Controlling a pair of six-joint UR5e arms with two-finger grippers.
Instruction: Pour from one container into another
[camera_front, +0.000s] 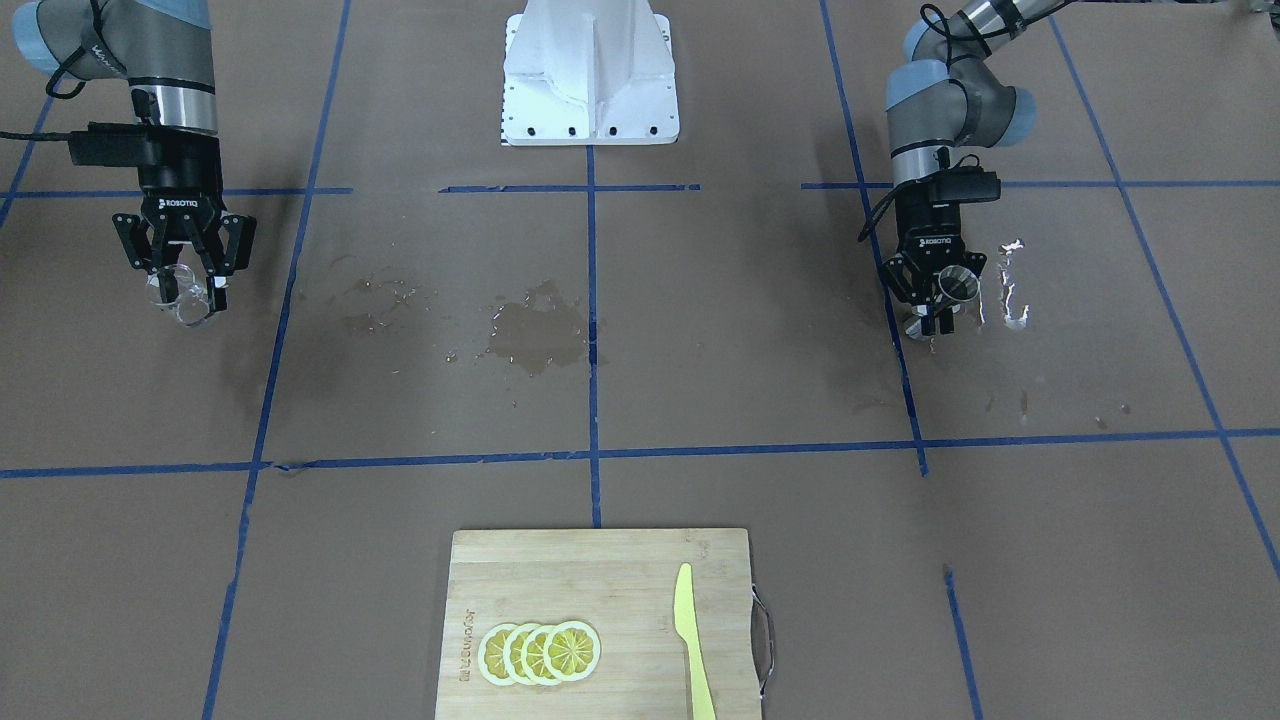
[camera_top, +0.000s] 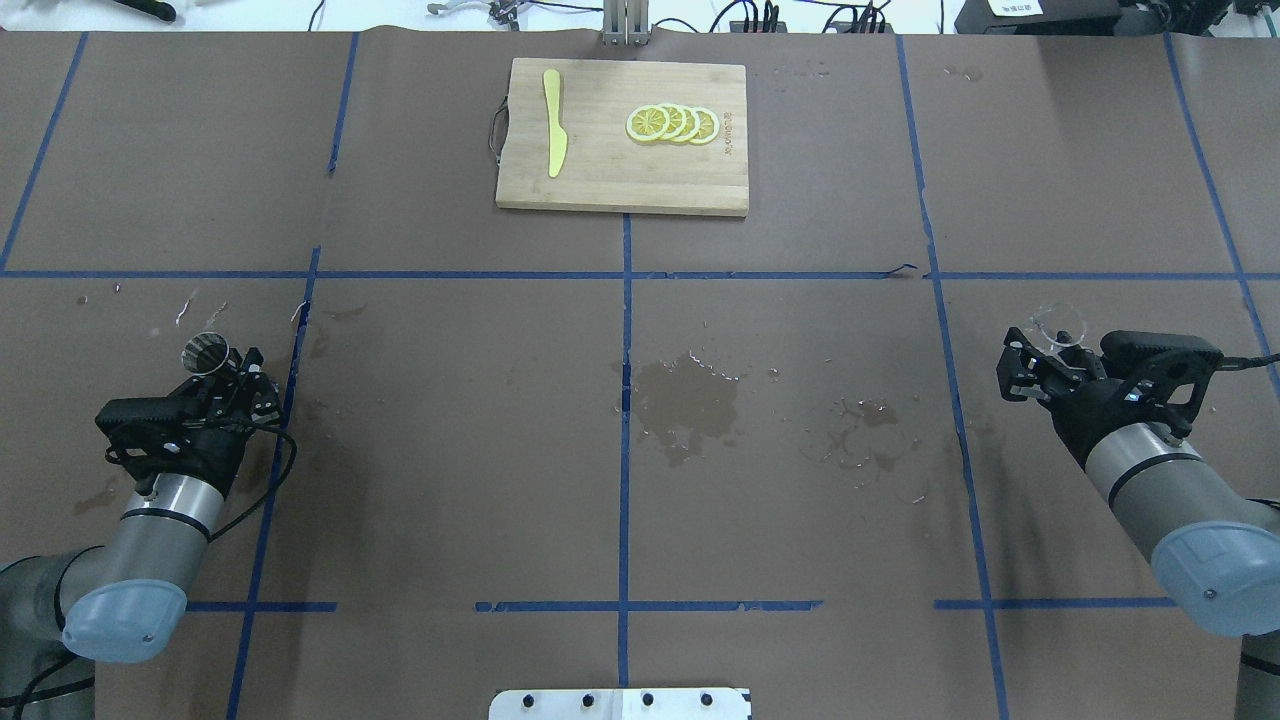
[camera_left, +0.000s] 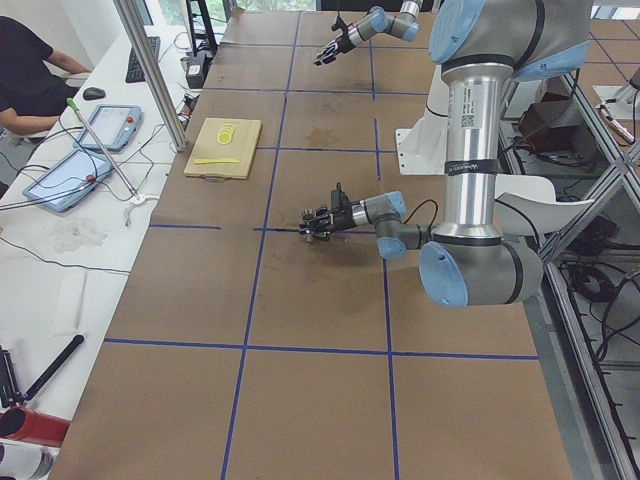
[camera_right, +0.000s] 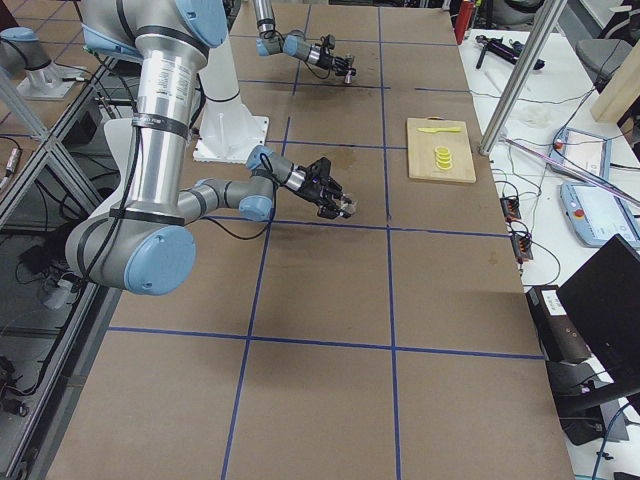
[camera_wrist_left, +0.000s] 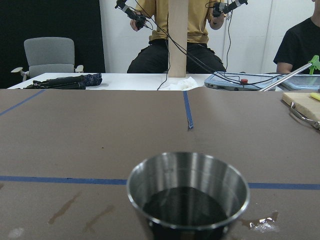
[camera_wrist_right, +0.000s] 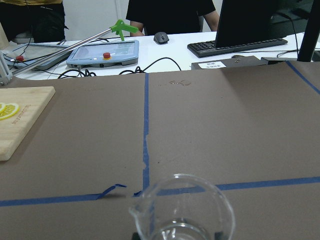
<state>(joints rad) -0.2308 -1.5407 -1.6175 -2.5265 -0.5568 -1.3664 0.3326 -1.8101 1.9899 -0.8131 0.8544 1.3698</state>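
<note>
Front-facing view: the left gripper (camera_front: 935, 312) is closed on a metal cup (camera_front: 957, 286) on the right of the picture. The right gripper (camera_front: 190, 290) has its 2 fingers clamped round a clear beaker (camera_front: 195, 312) on the left of the picture. Wet patches (camera_front: 535, 335) darken the paper midway between them.

Overhead view: cup and beaker sit well apart, at opposite ends. A cutting board (camera_top: 620, 185) with lemon slices (camera_top: 672, 124) and a knife (camera_top: 554, 135) lies at the middle of the far edge, away from both arms.

Side views: both grippers are low over the table, but I cannot tell whether the vessels rest on it.

Left wrist view: the cup holds dark liquid, roughly half full.

Right wrist view: the beaker looks nearly empty, its spout toward the camera's left.

Risks, as I judge them: the long carry to the middle could slosh liquid over the cup's rim. Tilting before the rims are lined up would add to the spill, since the beaker's mouth is small. The smooth glass might also slip or twist in the fingers.
</note>
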